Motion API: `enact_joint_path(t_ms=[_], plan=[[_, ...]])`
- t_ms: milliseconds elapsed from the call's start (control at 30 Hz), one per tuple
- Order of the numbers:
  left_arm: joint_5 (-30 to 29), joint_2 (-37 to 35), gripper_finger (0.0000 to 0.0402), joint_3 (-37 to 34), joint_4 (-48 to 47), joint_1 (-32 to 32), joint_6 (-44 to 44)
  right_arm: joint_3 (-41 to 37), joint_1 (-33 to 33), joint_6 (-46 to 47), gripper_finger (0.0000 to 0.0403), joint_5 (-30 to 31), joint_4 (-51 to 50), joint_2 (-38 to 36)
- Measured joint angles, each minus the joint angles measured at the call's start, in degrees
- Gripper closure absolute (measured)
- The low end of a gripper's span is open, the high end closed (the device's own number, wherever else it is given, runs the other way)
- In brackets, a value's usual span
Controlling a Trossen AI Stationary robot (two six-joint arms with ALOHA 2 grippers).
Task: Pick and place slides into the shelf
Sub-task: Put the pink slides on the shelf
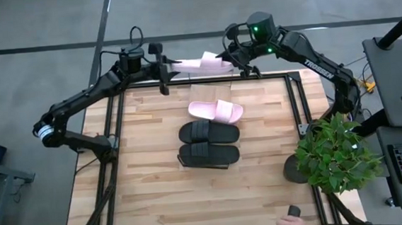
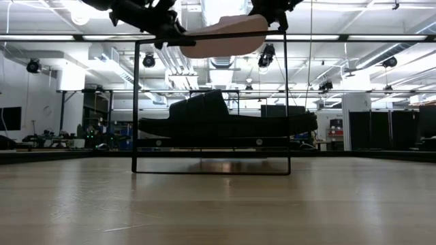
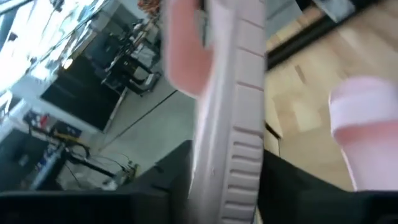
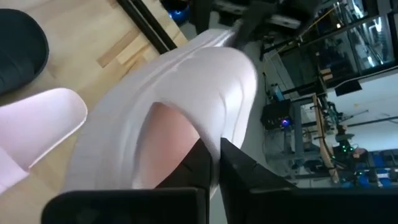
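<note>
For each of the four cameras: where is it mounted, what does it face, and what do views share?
High: overhead, looking down; both arms hold a raised pink slide above the table.
Low: table height, looking level through the shelf.
Left wrist: on the left arm, facing the slide's sole; left claw at the bottom.
Right wrist: on the right arm; right claw pinching the strap.
Shared: all four show the raised pink slide.

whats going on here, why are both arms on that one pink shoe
Both arms hold one pale pink slide sandal in the air over the table's far edge. The right gripper is shut on its strap end, while the left gripper has its fingers around the other end. The second pale pink slide and two black slides are already on the wire-framed shelf.
</note>
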Motion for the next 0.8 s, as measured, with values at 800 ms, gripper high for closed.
enact_joint_path(t_ms=[800], plan=[[7.4,-6.0,0.0141,0.09,-17.23,5.89,-13.06,-15.46,-0.7,-8.63,0.0395,3.18,12.39,-0.17]])
